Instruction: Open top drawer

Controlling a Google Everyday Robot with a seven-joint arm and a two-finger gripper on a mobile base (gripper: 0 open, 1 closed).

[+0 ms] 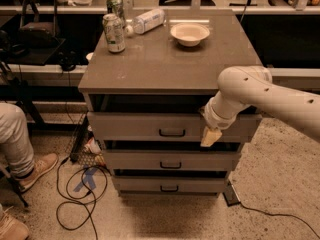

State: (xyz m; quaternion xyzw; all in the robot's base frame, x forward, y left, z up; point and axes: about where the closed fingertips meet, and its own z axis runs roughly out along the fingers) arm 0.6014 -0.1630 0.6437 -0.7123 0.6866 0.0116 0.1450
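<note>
The grey cabinet (165,64) has three drawers with black handles. The top drawer (135,126) has its front a little forward of the cabinet top, with a dark gap above it. Its black handle (171,132) is at the centre. My gripper (210,136) hangs from the white arm (260,96) in front of the right part of the top drawer's front, right of the handle and apart from it, pointing down. The middle drawer (135,160) and bottom drawer (140,185) sit below.
On the cabinet top stand two cans (114,32), a lying plastic bottle (147,20) and a white bowl (189,33). A person's leg and shoe (22,154) are at the left. Cables (75,194) lie on the floor at the left.
</note>
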